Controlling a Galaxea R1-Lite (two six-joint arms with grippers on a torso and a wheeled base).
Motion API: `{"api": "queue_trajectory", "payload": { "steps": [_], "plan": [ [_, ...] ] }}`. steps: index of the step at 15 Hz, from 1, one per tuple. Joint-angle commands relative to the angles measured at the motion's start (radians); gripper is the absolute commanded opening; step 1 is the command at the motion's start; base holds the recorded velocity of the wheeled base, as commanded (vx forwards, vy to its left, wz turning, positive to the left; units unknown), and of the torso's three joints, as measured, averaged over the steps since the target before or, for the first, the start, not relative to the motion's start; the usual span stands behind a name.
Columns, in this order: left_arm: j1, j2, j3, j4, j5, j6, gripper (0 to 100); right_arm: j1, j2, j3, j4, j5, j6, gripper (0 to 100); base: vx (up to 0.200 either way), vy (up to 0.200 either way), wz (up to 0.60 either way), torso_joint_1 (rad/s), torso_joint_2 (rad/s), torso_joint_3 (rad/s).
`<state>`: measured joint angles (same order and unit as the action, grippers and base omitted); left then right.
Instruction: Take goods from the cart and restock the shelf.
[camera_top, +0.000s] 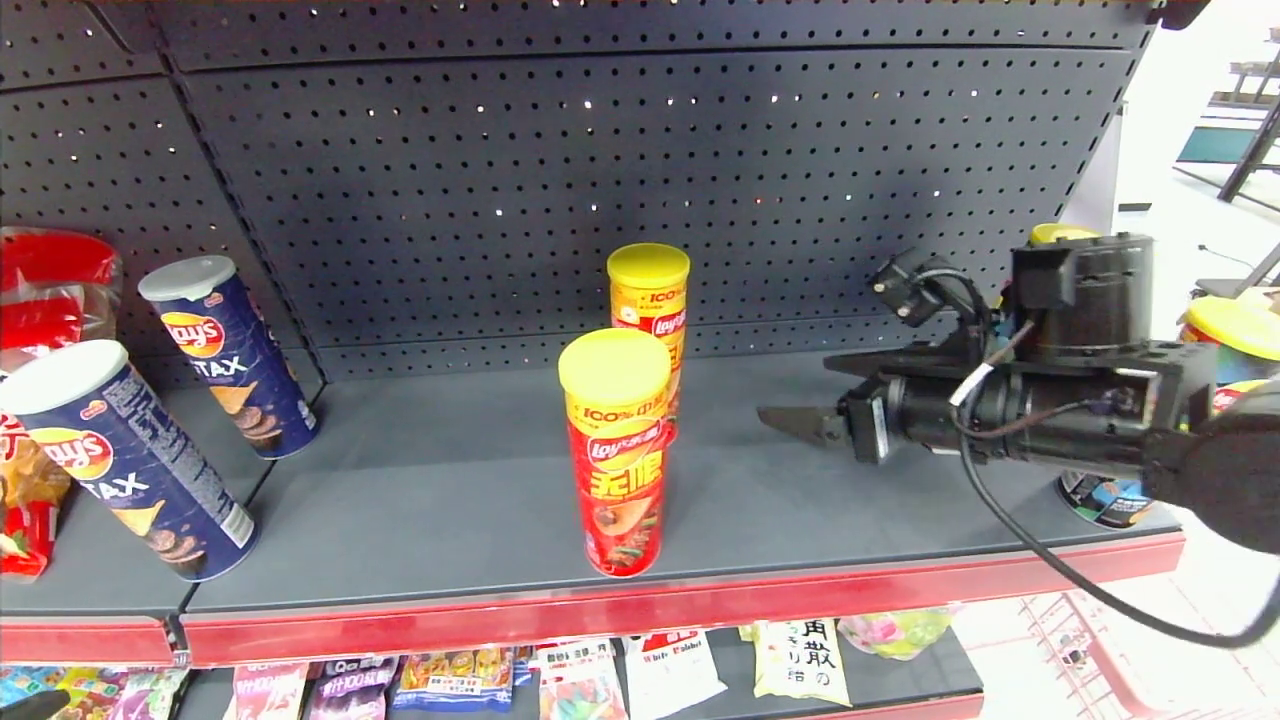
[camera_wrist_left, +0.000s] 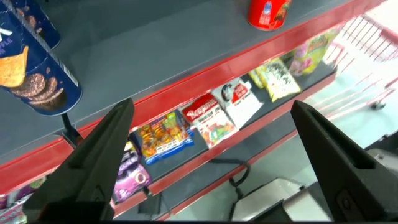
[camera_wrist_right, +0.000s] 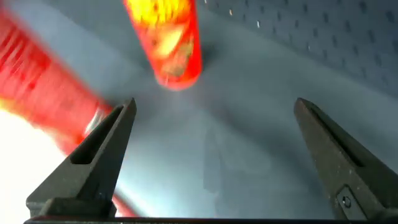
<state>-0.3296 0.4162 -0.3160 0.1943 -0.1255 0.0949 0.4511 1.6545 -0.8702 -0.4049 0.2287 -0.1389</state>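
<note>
Here the two red chip cans with yellow lids stand upright on the grey shelf, one behind the other: the front can close to the red front edge, the back can nearer the pegboard, the two just beside each other. To their right, the right gripper hangs over the shelf, apart from both cans, pointing toward them with its fingers spread wide and nothing between them. Its own wrist view shows the same gap. The left gripper sits lower, in front of the shelf's red edge, also spread open and empty. Farther left on the shelf stand two blue chip cans with pale lids, well apart from the red pair. Below, snack packets line the lower shelf, and the red wire cart stands on the floor to the right.
</note>
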Motion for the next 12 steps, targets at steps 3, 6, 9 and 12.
{"api": "queue_trajectory", "payload": {
  "steps": [3,6,9,12],
  "plan": [
    [0.0,0.2,-0.061,-0.021,0.0,0.046,100,0.028,-0.483,0.412,0.011,-0.019,-0.004,100,0.0,0.0,0.0,0.0,0.0,0.0],
    [-0.002,0.303,-0.063,-0.084,-0.005,0.046,100,0.026,-0.777,0.554,0.06,-0.037,-0.004,100,0.0,0.0,0.0,0.0,0.0,0.0],
    [-0.005,0.406,-0.064,-0.174,-0.013,0.045,100,-0.022,-1.061,0.543,0.347,-0.147,0.002,100,0.0,0.0,0.0,0.0,0.0,0.0],
    [-0.042,0.539,-0.068,-0.249,-0.062,0.04,100,-0.17,-1.306,0.47,0.632,-0.302,0.047,100,0.0,0.0,0.0,0.0,0.0,0.0]
  ]
}}
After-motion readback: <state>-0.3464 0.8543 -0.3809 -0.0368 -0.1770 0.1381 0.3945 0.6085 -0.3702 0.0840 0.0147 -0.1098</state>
